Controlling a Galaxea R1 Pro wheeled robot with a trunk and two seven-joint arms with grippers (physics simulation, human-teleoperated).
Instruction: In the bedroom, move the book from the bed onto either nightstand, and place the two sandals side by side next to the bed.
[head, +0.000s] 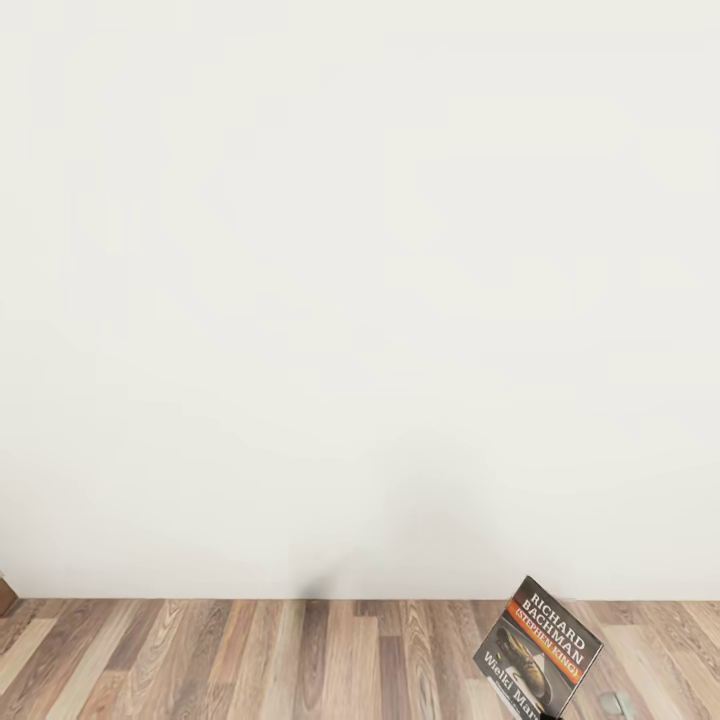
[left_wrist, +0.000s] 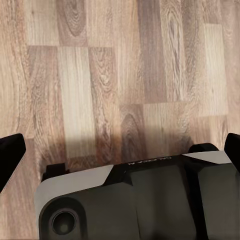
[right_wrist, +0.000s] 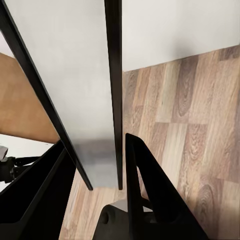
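Book (head: 538, 650) rides pinched between your right hand's (right_wrist: 120, 165) fingers above the wood floor (head: 250, 660), thick and stiff; left hand (left_wrist: 120, 145) hangs spread.

book (head: 538, 650) cover | "RICHARD BACHMAN (STEPHEN KING)" in white | title below begins "Wielki Mar", cut off
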